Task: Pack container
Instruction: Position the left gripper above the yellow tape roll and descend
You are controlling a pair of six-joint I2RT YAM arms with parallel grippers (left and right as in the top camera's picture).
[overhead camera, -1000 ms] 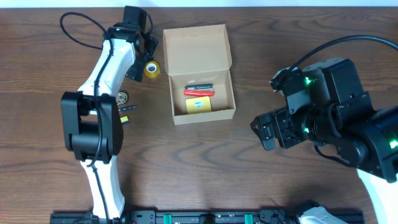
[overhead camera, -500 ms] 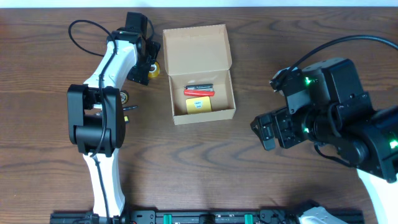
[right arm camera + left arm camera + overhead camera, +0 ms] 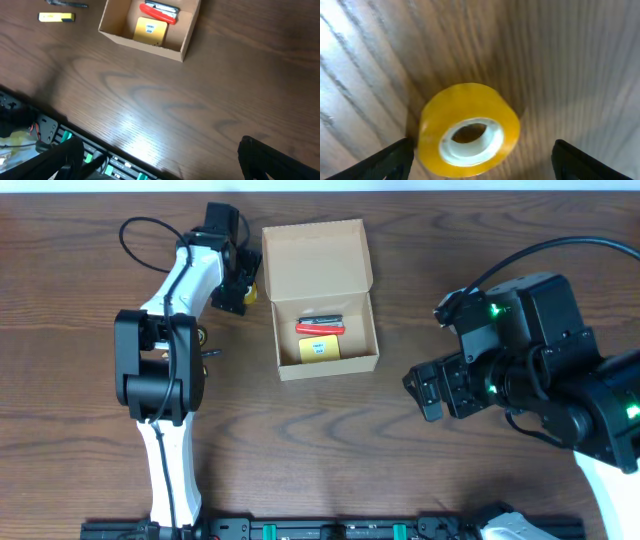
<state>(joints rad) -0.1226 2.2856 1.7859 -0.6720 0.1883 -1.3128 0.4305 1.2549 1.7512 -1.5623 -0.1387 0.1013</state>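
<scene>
The container [image 3: 315, 260], a tan cardboard box with its flap lid open, sits at the back middle of the table. It holds a red tool [image 3: 321, 328], a dark pen [image 3: 318, 319] and a cream-yellow pad [image 3: 320, 348]. My left gripper [image 3: 238, 283] is open just left of the box, its fingers either side of a yellow tape roll [image 3: 469, 131] that lies flat on the table. The roll sits nearer the left finger of this gripper [image 3: 482, 167]. My right gripper [image 3: 425, 392] is open and empty, raised at the right. The right wrist view shows the box [image 3: 140, 44] from afar.
A yellow marker [image 3: 56, 17] and a dark pen [image 3: 65, 3] lie on the table left of the box, partly under the left arm in the overhead view. The rail with green lights [image 3: 75, 142] runs along the table's front edge.
My left gripper has moved toward the box and over the tape roll, which now shows less from above. The right arm has not moved.
</scene>
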